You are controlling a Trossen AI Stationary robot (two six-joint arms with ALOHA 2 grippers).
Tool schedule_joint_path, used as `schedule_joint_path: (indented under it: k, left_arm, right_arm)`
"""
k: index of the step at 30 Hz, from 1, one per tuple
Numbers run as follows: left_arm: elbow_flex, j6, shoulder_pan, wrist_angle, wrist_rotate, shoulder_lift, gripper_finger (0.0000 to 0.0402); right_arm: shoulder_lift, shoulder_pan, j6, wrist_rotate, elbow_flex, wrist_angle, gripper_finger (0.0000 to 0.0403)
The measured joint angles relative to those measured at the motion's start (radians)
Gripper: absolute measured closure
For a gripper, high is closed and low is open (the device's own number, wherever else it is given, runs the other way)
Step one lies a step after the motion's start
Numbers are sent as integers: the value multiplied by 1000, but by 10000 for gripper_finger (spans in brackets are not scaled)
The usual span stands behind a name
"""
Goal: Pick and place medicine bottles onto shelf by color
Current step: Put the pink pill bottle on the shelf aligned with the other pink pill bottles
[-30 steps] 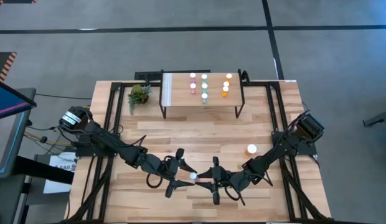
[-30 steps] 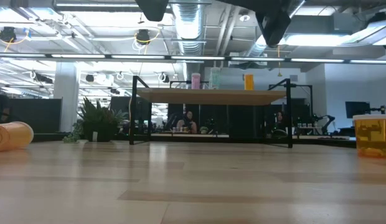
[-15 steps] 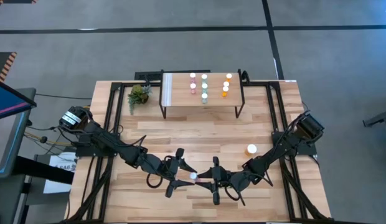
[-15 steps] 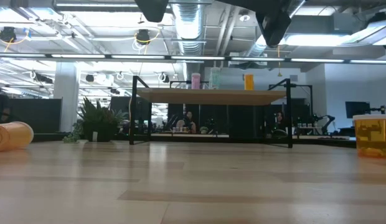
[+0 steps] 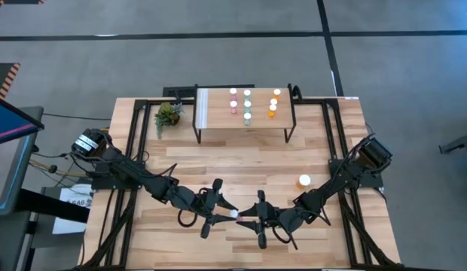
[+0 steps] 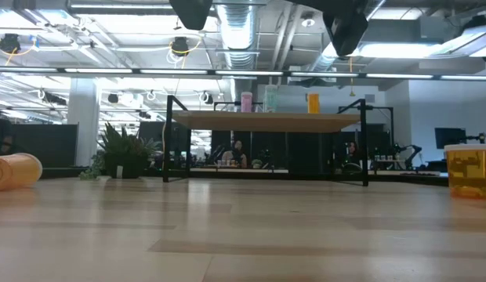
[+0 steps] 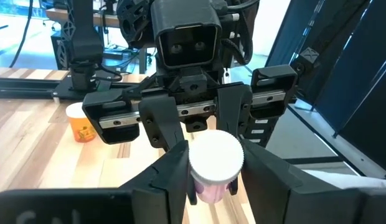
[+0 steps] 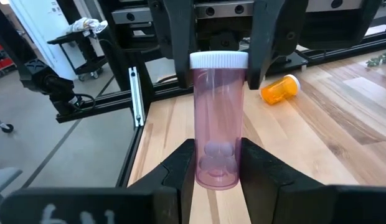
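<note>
Handover, we judge: small pink translucent bottle with white cap (image 5: pixel 235 214), lower centre, spans both grippers, its long axis roughly upright; right gripper (image 5: pixel 243 223) clamps the base, left gripper (image 5: pixel 227 211) closes narrowly on the cap.

The tabletop (image 5: pixel 241 162) carried the shelf (image 5: pixel 218 113), a plant (image 5: pixel 168 115) and an orange bottle (image 5: pixel 303 181) beside the right tool (image 5: pixel 257 220).

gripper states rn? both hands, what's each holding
Left hand: closed on the cap end of the pink medicine bottle.
Right hand: closed on the base end of the same bottle, mid-handover above the table.
</note>
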Motion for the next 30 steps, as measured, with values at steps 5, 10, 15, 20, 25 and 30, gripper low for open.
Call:
schedule_joint_path:
  k: [5,10,15,20,25,30]
  left_arm:
    - [0,5,0,0,1,0,289]
    - [0,5,0,0,2,0,290]
    - [0,4,0,0,3,0,291]
    - [0,5,0,-2,7,0,291]
    - [0,5,0,-8,14,0,291]
    - [0,5,0,-15,18,0,291]
  right_arm:
    - [0,0,0,0,0,0,276]
    - [0,0,14,0,0,-1,276]
    - [0,1,16,0,0,-1,276]
    - [0,2,51,0,0,-3,258]
    - [0,1,73,0,0,-10,207]
    - [0,1,73,-1,0,-11,160]
